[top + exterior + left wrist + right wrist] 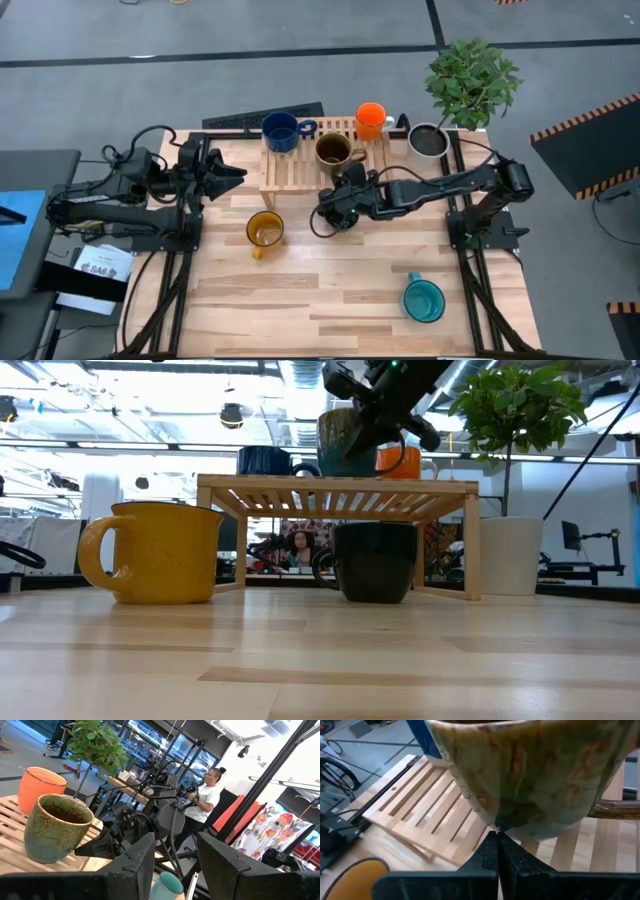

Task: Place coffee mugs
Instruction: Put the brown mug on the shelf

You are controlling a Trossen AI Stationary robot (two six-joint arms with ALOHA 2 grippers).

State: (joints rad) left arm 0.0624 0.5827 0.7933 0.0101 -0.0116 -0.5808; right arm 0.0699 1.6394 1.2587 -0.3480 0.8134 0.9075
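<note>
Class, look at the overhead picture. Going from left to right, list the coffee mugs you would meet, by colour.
yellow mug → dark blue mug → brown mug → orange mug → teal mug. The black mug is left out: the right arm covers it from above.

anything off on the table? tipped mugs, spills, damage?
Nothing stands out. The blue mug, brown mug and orange mug stand upright on the slatted rack; the yellow mug and teal mug are upright on the table. No spills visible.
</note>
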